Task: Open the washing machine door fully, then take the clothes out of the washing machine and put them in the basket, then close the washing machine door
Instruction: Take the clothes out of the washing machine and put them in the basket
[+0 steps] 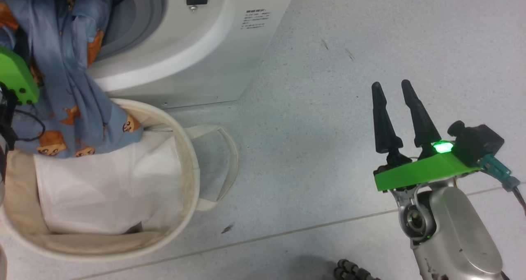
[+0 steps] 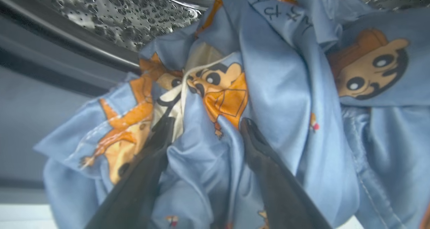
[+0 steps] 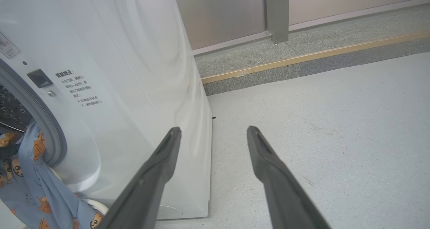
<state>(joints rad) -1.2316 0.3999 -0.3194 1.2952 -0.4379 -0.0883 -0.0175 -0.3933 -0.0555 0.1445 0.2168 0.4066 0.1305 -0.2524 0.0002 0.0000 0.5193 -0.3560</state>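
1. The white boxy front-loading washing machine (image 1: 197,58) has its round opening uncovered. The door-opening step therefore looks done, and unloading is the step in hand.
2. The light blue thin garment printed with cartoon boy faces in orange-brown hats hangs out of the washer's opening and over its lower front lip. Its upper part sits at the drum mouth, and its lower end lies inside the round cream canvas basket (image 1: 192,165) just in front of the washer.
3. A plain white folded sheet (image 1: 107,189) lies in that basket, under the garment's end.
4. The left gripper (image 2: 206,123) is at the washer's mouth, close to the perforated steel drum (image 2: 111,13). Its two dark fingers stand apart, pushed into the bunched fabric with a fold between them that is not pinched.
5. The right gripper (image 1: 391,83) hangs well off the washer's right side over the grey speckled floor (image 1: 328,66), with its fingers spread and nothing between them.
6. Next, the left fingers would need to close on that fold and then draw it away from the washer and down over the basket. Thin cloth could slip free or catch on the opening's ring. After that, the washing machine door has to be closed.
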